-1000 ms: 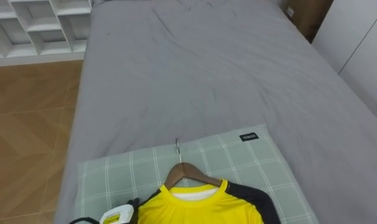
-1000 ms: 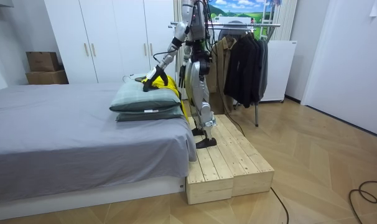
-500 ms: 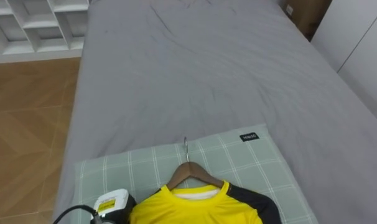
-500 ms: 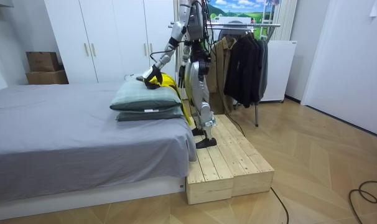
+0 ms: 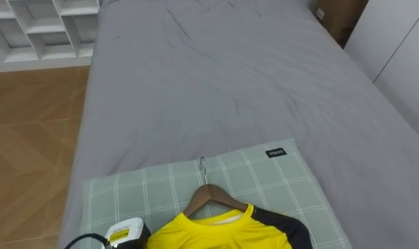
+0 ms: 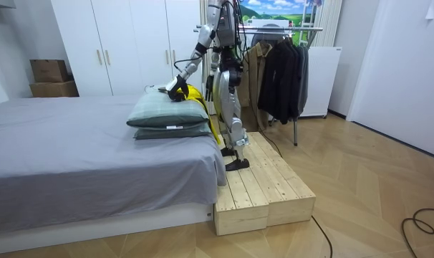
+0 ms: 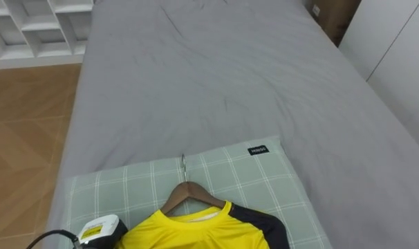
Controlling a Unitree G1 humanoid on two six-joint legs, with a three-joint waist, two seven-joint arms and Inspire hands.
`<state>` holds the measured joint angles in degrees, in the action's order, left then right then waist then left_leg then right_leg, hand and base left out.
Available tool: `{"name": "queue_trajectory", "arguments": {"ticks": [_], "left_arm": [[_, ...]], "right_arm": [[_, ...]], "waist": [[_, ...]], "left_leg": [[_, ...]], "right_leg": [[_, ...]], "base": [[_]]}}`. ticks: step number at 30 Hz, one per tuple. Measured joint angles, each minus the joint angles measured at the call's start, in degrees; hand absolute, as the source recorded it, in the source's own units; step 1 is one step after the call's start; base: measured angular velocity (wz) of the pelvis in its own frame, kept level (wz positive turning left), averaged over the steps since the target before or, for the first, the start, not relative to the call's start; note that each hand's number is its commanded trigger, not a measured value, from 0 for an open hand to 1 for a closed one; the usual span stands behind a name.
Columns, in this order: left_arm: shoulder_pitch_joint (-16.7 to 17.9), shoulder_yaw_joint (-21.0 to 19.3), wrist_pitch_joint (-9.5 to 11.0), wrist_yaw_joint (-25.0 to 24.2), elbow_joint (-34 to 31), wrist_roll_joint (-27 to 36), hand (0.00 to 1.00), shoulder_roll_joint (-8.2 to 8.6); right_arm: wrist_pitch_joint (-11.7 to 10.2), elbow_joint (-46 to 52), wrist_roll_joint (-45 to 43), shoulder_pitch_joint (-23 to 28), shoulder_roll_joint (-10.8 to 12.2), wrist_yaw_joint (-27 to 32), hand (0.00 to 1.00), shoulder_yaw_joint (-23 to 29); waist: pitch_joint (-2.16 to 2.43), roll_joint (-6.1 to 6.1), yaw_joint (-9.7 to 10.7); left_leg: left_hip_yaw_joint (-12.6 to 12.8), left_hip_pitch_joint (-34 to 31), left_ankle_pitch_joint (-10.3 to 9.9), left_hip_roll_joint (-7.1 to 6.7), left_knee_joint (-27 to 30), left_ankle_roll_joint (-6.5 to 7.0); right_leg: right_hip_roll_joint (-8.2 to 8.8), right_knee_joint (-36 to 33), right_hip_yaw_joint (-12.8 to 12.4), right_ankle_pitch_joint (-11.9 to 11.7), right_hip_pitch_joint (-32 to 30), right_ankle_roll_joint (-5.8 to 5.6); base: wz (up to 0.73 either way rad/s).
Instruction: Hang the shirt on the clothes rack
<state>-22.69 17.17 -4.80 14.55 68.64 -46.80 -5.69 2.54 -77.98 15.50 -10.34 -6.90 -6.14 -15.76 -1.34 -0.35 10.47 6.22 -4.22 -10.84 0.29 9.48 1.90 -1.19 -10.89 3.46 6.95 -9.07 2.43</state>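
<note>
The left hand (image 5: 125, 234) is at the low left edge of the eye views, over the pillow. Just its back shows, but its fingers are closed. In the room view the hand (image 6: 177, 87) is on top of the pillows, right by the yellow cloth.

Just beside the hand, to its right, lies the yellow shirt (image 5: 216, 234) with dark sleeves. The shirt is on a wooden hanger (image 5: 211, 196). The hanger's metal hook (image 5: 202, 166) points away from the hand, up the bed, and lies on the green checked pillow (image 5: 272, 180). I cannot tell if the hand touches the shirt.

Past the pillow's far edge the grey bed (image 5: 223, 76) runs on, wide and flat, with lots of room ahead of the hand. To the hand's left the bed's side edge drops to the wooden floor (image 5: 30, 131). Far ahead on that side is a white shelf (image 5: 36, 28). Far to the right, white doors (image 5: 403, 55) stand close along the bed's other edge, with a brown box (image 5: 342, 17) by them.

The robot stands on a wooden step (image 6: 263, 186) at the pillow end of the bed. Behind it is a clothes rack (image 6: 292, 29) with dark coats (image 6: 281, 72)
</note>
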Motion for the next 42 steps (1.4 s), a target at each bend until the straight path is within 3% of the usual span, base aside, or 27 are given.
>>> {"name": "queue_trajectory", "arguments": {"ticks": [17,25,30,34,36,40,42], "left_arm": [[-0.01,-0.35,0.33,0.03,0.39,2.69,1.00,-0.03],[0.07,-0.23,0.42,1.02,0.30,9.44,1.00,0.36],[1.45,-1.43,1.33,1.30,0.00,18.90,1.00,0.62],[2.63,-3.49,2.74,1.86,-0.12,22.51,1.00,0.49],[3.20,-4.41,3.47,2.62,-0.15,24.18,1.00,0.48],[3.98,-6.17,4.61,2.83,-0.65,24.93,1.00,0.34],[5.93,-6.92,4.92,2.83,-2.71,25.41,1.00,0.33]], "right_arm": [[0.00,-0.12,0.09,-0.29,-0.01,-0.10,0.00,-0.48],[0.03,-0.15,-0.01,-0.25,-0.01,0.19,0.00,-0.49],[-0.05,-0.03,0.02,-0.16,0.00,0.27,0.00,0.02],[-0.23,-0.01,-0.03,0.25,-0.04,0.83,0.00,1.54],[-0.78,0.06,0.05,0.65,-0.08,1.22,0.00,2.42],[-1.80,0.05,0.45,1.74,-0.07,1.22,0.00,3.17],[-1.86,0.05,0.45,2.95,-0.24,1.26,0.00,3.69]], "waist": [[-0.02,-0.02,-0.14],[-0.04,0.09,-1.41],[0.00,0.31,-1.66],[0.11,0.55,-1.67],[0.44,0.87,-1.74],[0.58,1.10,-1.87],[0.89,1.31,-2.38]], "left_leg": [[-0.04,0.00,0.00,-0.01,-0.03,0.00],[-0.03,0.60,0.00,0.15,-0.16,0.00],[-0.04,1.82,0.00,0.12,-0.18,0.00],[-0.21,2.55,-0.01,0.09,-0.17,0.00],[-0.23,2.85,-0.01,0.06,-0.12,0.00],[-0.26,3.76,0.00,0.07,0.00,0.00],[-0.21,4.57,-0.01,0.08,-0.04,0.00]], "right_leg": [[0.01,0.13,0.12,0.00,0.08,0.00],[-0.04,0.04,0.07,-0.01,0.65,0.01],[0.00,0.32,0.30,-0.01,2.01,0.01],[0.02,0.34,0.48,-0.01,2.87,0.01],[0.04,0.35,0.49,-0.01,3.22,0.01],[0.02,0.46,0.51,-0.01,4.23,0.01],[0.00,0.84,0.52,-0.02,5.11,0.03]], "base": [[0.00],[0.00],[0.00],[0.03],[0.00],[0.00],[0.00]]}}
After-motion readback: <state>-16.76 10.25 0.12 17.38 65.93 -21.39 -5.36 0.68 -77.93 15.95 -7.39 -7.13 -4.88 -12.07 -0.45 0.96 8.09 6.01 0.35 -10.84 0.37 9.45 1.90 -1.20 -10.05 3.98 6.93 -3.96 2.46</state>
